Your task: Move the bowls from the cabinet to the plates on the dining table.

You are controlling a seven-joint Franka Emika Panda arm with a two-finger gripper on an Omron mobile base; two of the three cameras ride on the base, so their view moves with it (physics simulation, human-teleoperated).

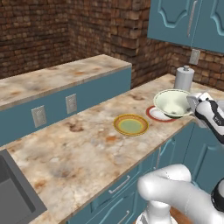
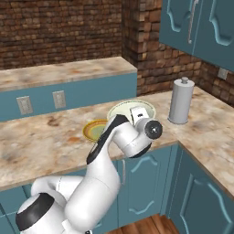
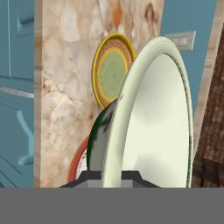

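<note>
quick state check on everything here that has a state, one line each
claw: shut on the rim of the pale yellow-green bowl
pale yellow-green bowl: held over the red-rimmed plate, whether touching it is unclear
red-rimmed plate: flat on the dining table, partly covered by the bowl
yellow-rimmed plate: flat on the table, nothing on it
cabinet: visible doors shut

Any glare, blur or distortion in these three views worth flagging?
Left base view: sharp, flat even light, soft sheen inside the pale bowl. Right base view: sharp too, arm hides most of the bowl. Hand view: rolled sideways, the bowl looms large and stretched, the yellow-rimmed plate stays crisp.
</note>
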